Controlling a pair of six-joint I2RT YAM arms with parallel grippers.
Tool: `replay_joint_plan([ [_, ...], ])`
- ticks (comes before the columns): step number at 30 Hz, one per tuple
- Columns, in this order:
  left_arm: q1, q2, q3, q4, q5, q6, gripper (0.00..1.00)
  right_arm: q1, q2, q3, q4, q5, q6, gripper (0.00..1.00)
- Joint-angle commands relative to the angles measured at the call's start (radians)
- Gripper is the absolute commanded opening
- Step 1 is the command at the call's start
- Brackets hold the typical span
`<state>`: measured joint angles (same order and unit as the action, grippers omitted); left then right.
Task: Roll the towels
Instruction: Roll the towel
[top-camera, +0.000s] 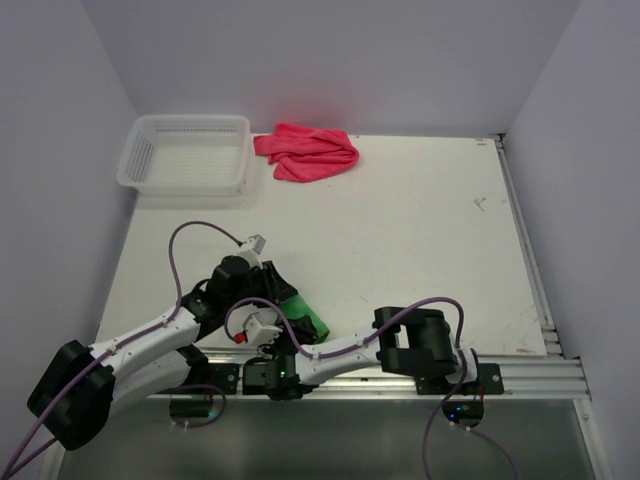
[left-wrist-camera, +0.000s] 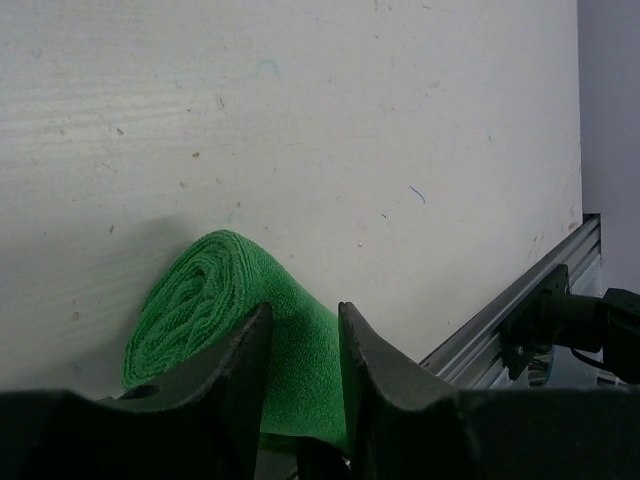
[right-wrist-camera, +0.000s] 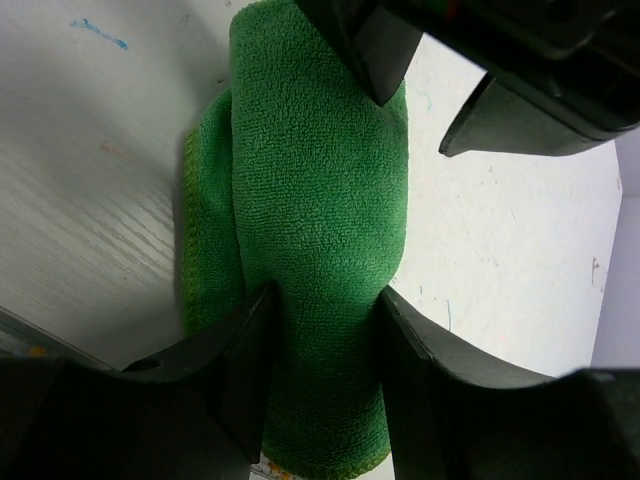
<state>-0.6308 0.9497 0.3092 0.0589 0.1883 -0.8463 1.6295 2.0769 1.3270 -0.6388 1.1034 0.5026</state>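
1. A white plastic mesh basket (top-camera: 186, 152) sits at the far left corner of the white table (top-camera: 420, 250). Neither towel lies in it.
2. A pink-red fleecy cloth towel (top-camera: 306, 152) lies crumpled on the table at the far edge. It is just beside the basket's right side.
3. A bright green fleecy cloth towel (top-camera: 305, 317) (left-wrist-camera: 215, 300) (right-wrist-camera: 320, 180) lies rolled into a thick tube on the table. It is close to the near edge, left of the middle and between the two grippers. It is well apart from the pink towel. One spiral end of the roll faces the left wrist camera.
4. The right gripper (right-wrist-camera: 320, 300) (top-camera: 268, 338) straddles the green towel across its length. Its two dark fingers (right-wrist-camera: 245, 350) are spread about as wide as the roll. Both inner faces press on the fabric, and the roll looks narrower where they squeeze it.
5. The left gripper (left-wrist-camera: 303, 312) (top-camera: 262, 285) sits at the roll's other end. Its fingers (left-wrist-camera: 235, 370) stand a narrow gap apart, and green fabric shows in that gap. In the right wrist view, one tip touches the top of the roll and the other hangs past its edge over the table. Whether these fingers actually pinch the towel cannot be told.
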Motion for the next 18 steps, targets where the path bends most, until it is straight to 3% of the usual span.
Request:
replay_joint_plan([
  [1,-0.007,0.044,-0.051,0.062,-0.030,0.007,0.37,0.001,-0.008,-0.020,0.005,-0.086,0.045,0.47],
  [8,-0.007,0.074,-0.091,0.065,-0.076,0.012,0.35,0.001,-0.075,-0.046,0.024,-0.100,0.054,0.54],
  [18,-0.007,0.066,-0.124,0.064,-0.093,0.006,0.34,0.000,-0.354,-0.150,0.148,-0.221,0.011,0.60],
])
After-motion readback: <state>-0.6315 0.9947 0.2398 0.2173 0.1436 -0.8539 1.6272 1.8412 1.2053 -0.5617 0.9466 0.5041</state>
